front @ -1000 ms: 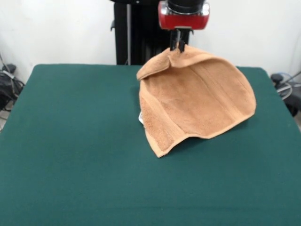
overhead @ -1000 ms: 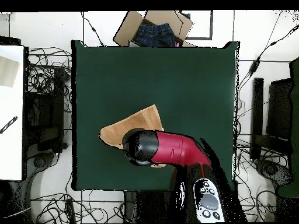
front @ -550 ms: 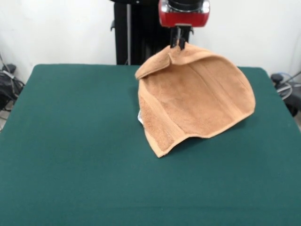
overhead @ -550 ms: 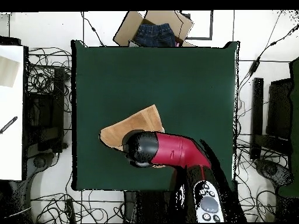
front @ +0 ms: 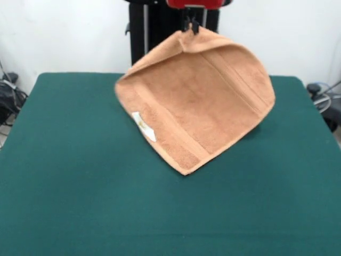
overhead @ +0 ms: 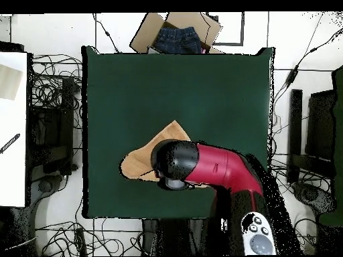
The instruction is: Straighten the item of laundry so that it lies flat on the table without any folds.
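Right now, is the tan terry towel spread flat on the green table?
No. The tan terry towel hangs opened out from the gripper, pinched by one corner; only its lowest corner nears the green felt table.

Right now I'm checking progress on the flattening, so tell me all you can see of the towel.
The towel is tan terry with woven border bands and a small white label near one edge. It hangs spread from one pinched corner in the gripper, its lowest corner at or just above the green table; contact can't be judged. It looks unfolded but not lying flat.
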You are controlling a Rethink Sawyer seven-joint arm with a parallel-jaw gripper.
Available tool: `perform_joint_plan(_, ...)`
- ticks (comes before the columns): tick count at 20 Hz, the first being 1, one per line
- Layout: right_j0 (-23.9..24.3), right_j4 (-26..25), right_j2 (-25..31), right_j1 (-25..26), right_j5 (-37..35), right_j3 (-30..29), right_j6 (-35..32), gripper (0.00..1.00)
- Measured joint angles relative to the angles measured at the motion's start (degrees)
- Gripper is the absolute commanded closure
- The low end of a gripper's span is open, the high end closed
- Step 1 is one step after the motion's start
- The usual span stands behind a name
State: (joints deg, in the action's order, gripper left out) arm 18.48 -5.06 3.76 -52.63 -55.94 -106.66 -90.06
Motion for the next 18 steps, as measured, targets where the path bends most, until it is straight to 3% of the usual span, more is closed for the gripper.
perform_joint_plan(7, 2.1, 0.0, 0.4, -0.6, -5.4, 4.8, 0.0, 1.0)
perform_joint_plan(18, 3.2, 0.0, 2.0, -0.4, -6.0, 10.1, 0.0, 1.0)
